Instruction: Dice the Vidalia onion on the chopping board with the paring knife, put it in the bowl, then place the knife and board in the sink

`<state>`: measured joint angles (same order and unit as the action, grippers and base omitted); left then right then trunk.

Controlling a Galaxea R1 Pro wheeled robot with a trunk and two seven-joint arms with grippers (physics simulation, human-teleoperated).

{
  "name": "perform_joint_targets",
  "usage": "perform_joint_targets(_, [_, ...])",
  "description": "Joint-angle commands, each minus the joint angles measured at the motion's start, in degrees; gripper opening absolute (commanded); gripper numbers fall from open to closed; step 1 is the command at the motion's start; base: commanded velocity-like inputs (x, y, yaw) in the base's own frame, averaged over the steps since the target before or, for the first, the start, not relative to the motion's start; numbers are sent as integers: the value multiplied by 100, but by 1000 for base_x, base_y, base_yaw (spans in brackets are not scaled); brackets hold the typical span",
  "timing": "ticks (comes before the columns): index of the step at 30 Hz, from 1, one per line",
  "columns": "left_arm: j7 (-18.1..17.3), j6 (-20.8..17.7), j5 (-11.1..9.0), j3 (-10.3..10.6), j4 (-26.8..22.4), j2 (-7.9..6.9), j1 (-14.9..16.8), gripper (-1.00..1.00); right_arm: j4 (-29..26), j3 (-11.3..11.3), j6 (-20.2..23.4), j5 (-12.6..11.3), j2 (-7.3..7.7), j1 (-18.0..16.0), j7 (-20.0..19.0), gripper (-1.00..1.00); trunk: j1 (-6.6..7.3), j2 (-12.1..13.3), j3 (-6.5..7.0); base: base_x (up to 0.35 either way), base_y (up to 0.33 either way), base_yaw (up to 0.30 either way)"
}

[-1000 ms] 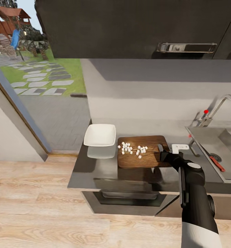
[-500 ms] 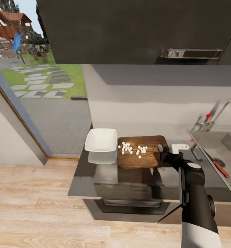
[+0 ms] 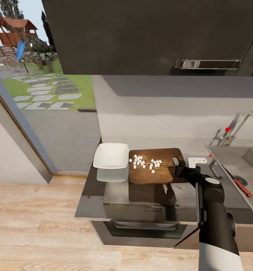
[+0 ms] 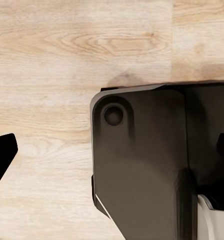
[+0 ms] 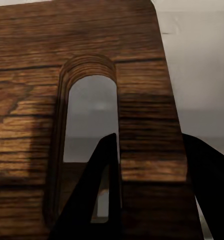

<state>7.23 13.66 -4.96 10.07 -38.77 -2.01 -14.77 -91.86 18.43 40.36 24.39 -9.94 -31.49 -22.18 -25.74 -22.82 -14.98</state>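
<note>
The brown chopping board (image 3: 156,167) is held up above the grey countertop's (image 3: 92,195) left end, with several white diced onion pieces (image 3: 143,162) on it. My right gripper (image 3: 178,168) is shut on the board's (image 5: 92,45) right end. One finger (image 5: 99,190) goes through the handle slot and the other stands outside the end edge. The white bowl (image 3: 110,155) stands just left of the board, touching it or nearly so. The paring knife (image 3: 243,187) lies in the steel sink (image 3: 232,162) at the right. My left gripper (image 4: 112,150) hangs open over the wooden floor.
A chrome faucet (image 3: 237,126) with a red knob rises behind the sink. Dark wall cabinets (image 3: 153,34) hang low over the counter. A small white part of my right arm shows between board and sink. The counter ends at the left by a glass door.
The whole picture has shifted slightly, so the camera has moved and the sink sits further right in view. My right gripper stays on the board's end, and the onion pieces have not moved.
</note>
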Motion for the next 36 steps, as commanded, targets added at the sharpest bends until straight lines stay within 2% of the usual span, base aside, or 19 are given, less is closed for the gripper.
perform_joint_targets(1, [51,12,-52,48,-8,-10,0,100,-8,12,16,57,-6,-6,-58,-100,-4,-10,0,0,0,0])
perform_joint_targets(36, [51,10,-50,48,-8,-10,0,100,-9,7,24,57,-6,-6,-58,-100,-4,-10,313,82,51,0])
